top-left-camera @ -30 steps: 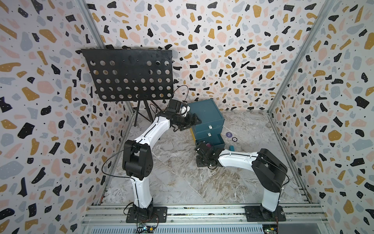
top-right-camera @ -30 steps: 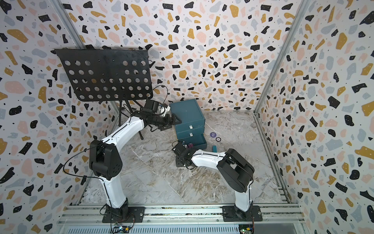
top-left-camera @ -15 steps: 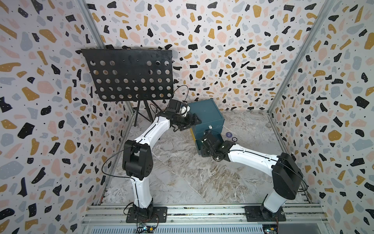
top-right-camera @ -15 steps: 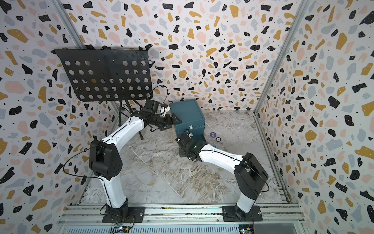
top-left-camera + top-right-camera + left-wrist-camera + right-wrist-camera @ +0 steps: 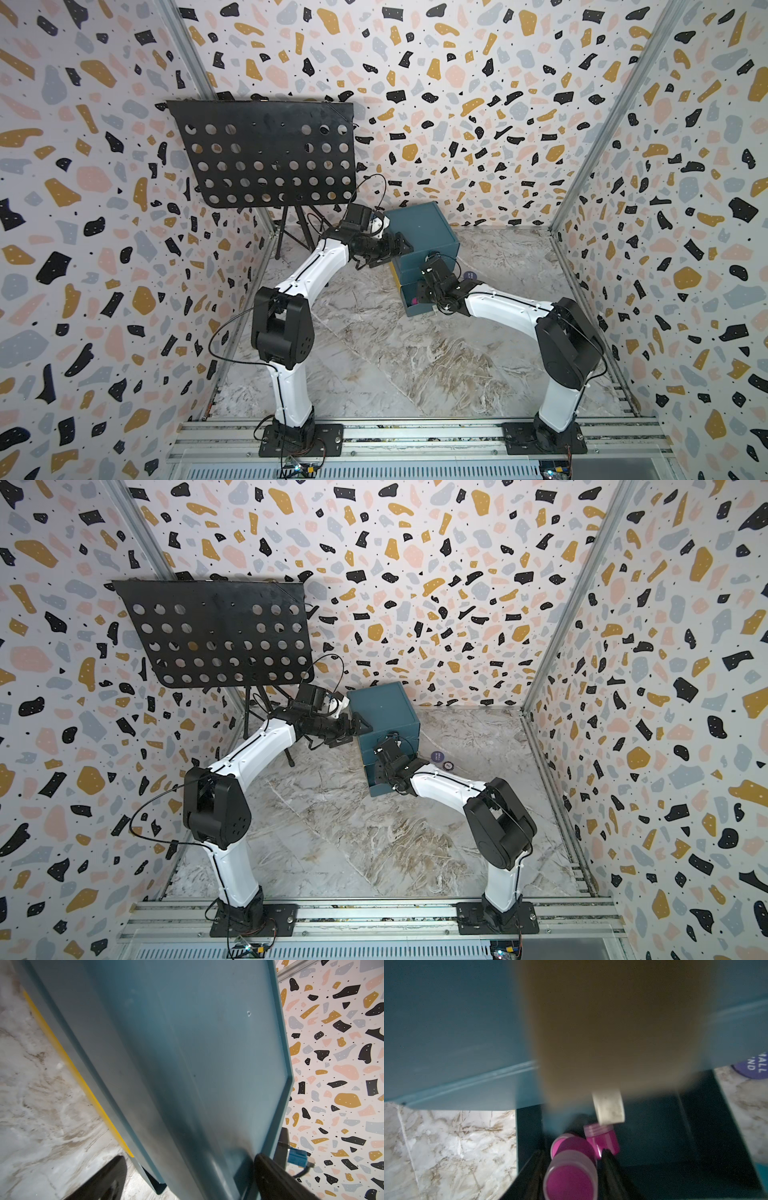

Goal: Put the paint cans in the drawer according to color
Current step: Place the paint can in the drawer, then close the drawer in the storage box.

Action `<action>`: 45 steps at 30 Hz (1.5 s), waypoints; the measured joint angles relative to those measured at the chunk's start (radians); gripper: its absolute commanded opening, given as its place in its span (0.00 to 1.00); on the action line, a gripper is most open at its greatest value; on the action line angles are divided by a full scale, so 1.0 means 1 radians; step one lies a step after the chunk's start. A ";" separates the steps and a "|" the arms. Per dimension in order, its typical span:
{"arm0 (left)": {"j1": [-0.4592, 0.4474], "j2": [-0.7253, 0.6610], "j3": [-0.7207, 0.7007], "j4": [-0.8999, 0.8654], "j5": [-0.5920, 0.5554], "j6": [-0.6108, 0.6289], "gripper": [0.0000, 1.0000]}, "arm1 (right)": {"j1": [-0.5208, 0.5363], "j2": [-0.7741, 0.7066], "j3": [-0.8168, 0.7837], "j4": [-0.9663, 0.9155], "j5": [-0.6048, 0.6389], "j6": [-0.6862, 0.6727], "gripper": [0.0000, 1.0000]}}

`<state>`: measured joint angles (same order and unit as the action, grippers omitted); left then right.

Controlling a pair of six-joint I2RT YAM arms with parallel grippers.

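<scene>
The teal drawer chest [image 5: 424,232] [image 5: 382,708] stands at the back, its bottom drawer [image 5: 415,311] pulled out. My right gripper [image 5: 424,291] [image 5: 572,1185] hangs over that drawer with a magenta paint can [image 5: 571,1167] between its fingers; thin dark gaps show on both sides of it. Two more magenta paint cans [image 5: 572,1144] [image 5: 604,1140] lie inside, below a white pull [image 5: 608,1107]. My left gripper [image 5: 400,249] [image 5: 187,1185] straddles the chest's upper left edge, one finger on the top panel [image 5: 187,1053], the other over the floor.
A black perforated music stand [image 5: 266,153] on a tripod stands at the back left, close behind my left arm. A purple round sticker [image 5: 470,275] and a small ring [image 5: 448,765] lie on the marble floor right of the chest. Patterned walls enclose three sides.
My right arm has swung from the floor in front of the chest up toward it and now sits over the open bottom drawer. My left arm has stayed at the chest.
</scene>
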<state>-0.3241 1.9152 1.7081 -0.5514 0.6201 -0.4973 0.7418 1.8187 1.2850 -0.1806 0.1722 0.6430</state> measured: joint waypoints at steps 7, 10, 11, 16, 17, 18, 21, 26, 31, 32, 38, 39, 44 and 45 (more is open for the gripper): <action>0.001 0.000 0.000 0.000 0.000 -0.001 0.99 | 0.000 -0.153 -0.163 0.016 0.001 0.008 0.51; 0.001 0.000 0.000 -0.001 0.000 -0.002 0.99 | 0.000 -0.296 -0.291 0.005 0.019 0.020 0.40; 0.001 0.000 0.000 -0.001 0.000 -0.001 0.99 | 0.000 -0.334 -0.320 0.003 0.026 0.024 0.35; 0.001 0.000 0.000 -0.001 0.000 -0.001 0.99 | -0.013 -0.390 -0.396 0.000 0.038 0.053 0.13; 0.001 0.000 0.000 -0.001 0.000 -0.001 0.99 | -0.019 -0.383 -0.407 0.003 0.034 0.060 0.09; 0.001 0.000 0.000 -0.001 0.000 -0.001 0.99 | -0.027 -0.372 -0.417 0.009 0.029 0.069 0.05; 0.001 0.000 0.000 -0.001 0.000 -0.001 0.99 | -0.056 -0.317 -0.434 0.056 0.005 0.099 0.00; 0.001 0.000 0.000 -0.001 -0.001 -0.001 0.99 | -0.093 -0.192 -0.435 0.220 -0.054 0.164 0.00; 0.001 0.002 0.000 0.000 0.000 -0.001 0.99 | -0.101 -0.100 -0.435 0.396 -0.076 0.234 0.00; 0.001 0.004 0.000 0.000 0.001 -0.001 0.99 | -0.101 -0.083 -0.435 0.430 -0.077 0.248 0.00; 0.001 0.006 0.000 0.003 0.004 -0.001 0.99 | -0.103 0.010 -0.428 0.610 -0.078 0.320 0.00; 0.001 0.006 0.000 0.003 0.004 -0.001 0.99 | -0.106 0.022 -0.426 0.638 -0.076 0.331 0.00; 0.001 0.008 0.000 0.006 0.005 -0.001 0.98 | -0.113 0.077 -0.392 0.736 -0.070 0.373 0.00; 0.001 0.008 0.000 0.006 0.007 -0.001 0.98 | -0.116 0.089 -0.383 0.753 -0.071 0.382 0.00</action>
<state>-0.3233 1.9228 1.7081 -0.5449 0.6273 -0.4984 0.6262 1.9079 0.9016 0.5720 0.1017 1.0252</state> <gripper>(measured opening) 0.986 0.051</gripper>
